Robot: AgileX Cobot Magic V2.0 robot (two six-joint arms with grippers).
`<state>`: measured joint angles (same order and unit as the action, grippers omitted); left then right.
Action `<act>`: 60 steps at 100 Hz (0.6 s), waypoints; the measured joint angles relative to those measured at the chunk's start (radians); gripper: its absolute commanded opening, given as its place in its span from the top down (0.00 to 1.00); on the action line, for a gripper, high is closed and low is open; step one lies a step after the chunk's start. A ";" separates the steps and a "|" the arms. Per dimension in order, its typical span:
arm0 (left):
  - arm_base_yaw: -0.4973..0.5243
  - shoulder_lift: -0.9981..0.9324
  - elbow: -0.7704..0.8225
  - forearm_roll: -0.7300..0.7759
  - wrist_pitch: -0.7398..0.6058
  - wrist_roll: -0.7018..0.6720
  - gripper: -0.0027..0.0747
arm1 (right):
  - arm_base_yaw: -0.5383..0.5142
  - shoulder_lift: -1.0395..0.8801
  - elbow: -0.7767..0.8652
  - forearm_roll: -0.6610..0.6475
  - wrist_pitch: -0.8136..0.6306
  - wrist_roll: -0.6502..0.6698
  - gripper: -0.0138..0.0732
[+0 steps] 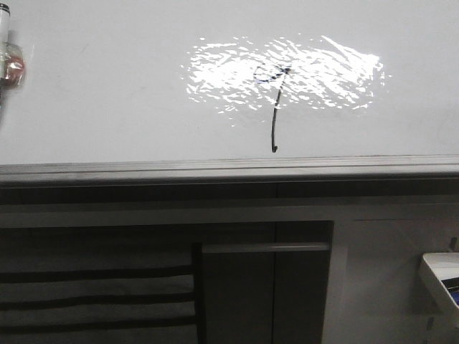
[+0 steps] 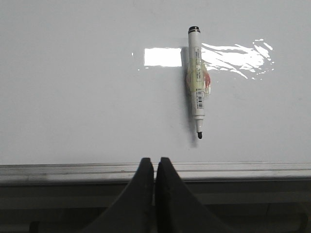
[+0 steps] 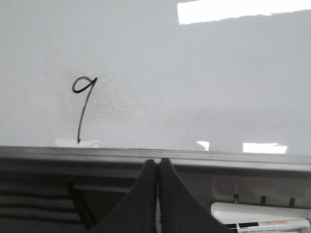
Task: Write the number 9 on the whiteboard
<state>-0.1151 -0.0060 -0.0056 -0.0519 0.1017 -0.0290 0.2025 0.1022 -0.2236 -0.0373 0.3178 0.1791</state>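
Left end effector: we see our left end effector [image 2: 155, 167] with its two dark fingers pressed together and nothing between them, poised over the grey edge strip [image 2: 73, 171] of the board.
Right end effector: our right end effector [image 3: 156, 170] likewise has its fingers together and empty, at the board's near edge.
Number 9: the number 9 [image 1: 275, 107] is drawn on the whiteboard [image 1: 107, 93], a small loop sitting in the glare patch [image 1: 287, 72] with a long tail running down to a hooked end near the edge strip.
Marker: the marker [image 2: 197, 82] lies flat on the whiteboard, uncapped, black tip toward the edge strip, apart from both end effectors.
How it handles: we judge the marker light, rigid and smooth, a round barrel that could roll or skid on the glossy board.
Where to hold: we would close across the mid-barrel, near the taped label, keeping clear of the wet tip.
Ink: we judge the stroke easy to smear, so we avoid touching it.
Progress: the digit looks complete to us.
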 measured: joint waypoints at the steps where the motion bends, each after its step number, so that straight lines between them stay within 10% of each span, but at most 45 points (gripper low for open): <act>1: 0.000 0.000 0.000 0.000 0.000 0.000 0.99 | -0.014 -0.011 0.010 0.004 -0.014 0.000 0.92; 60: 0.000 0.000 0.000 0.000 -0.001 0.000 0.99 | -0.122 -0.112 0.236 0.050 -0.219 0.002 0.92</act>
<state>-0.1151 -0.0060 -0.0056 -0.0519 0.1010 -0.0290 0.0807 -0.0103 0.0121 0.0124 0.0984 0.1809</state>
